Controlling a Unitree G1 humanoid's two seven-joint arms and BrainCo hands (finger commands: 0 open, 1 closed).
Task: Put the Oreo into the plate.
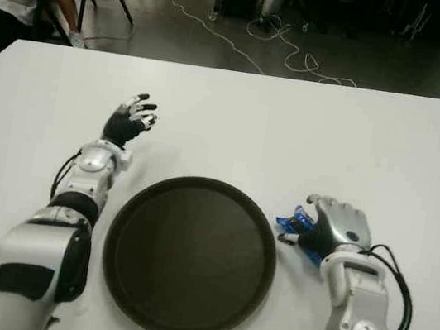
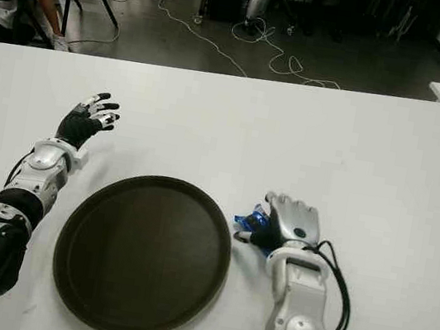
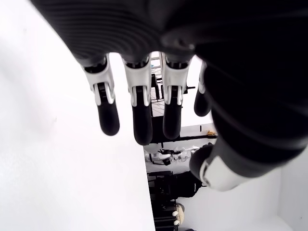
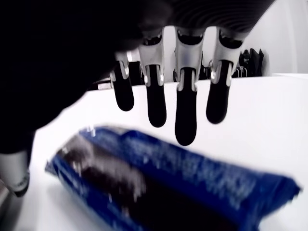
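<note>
Landmark for all positions: the dark round plate (image 1: 189,254), sitting on the white table (image 1: 308,137) directly in front of me and holding nothing.

Nearest item: my right hand (image 1: 334,229), just off the plate's right rim, palm down over the blue Oreo packet (image 1: 294,224). In the eye views the packet's blue end pokes out from under the hand on the side toward the plate, close to the rim but not over it. In the right wrist view the fingers (image 4: 185,115) hang extended above the wrapper, with a gap between tips and packet; the thumb side is dark and I cannot read it. I judge this as not yet a grasp: hand open, poised over the packet.

Step in hand: the pick. Next move calls for lowering the palm, closing fingers and thumb across the packet's narrow width, lifting clear of the raised rim, then a short carry left over the plate and release.

Farther out: my left hand (image 1: 130,122), beyond the plate's upper-left edge, fingers loosely spread, holding nothing; idle.

Beyond the table: floor cables, and a seated person at far left.
</note>
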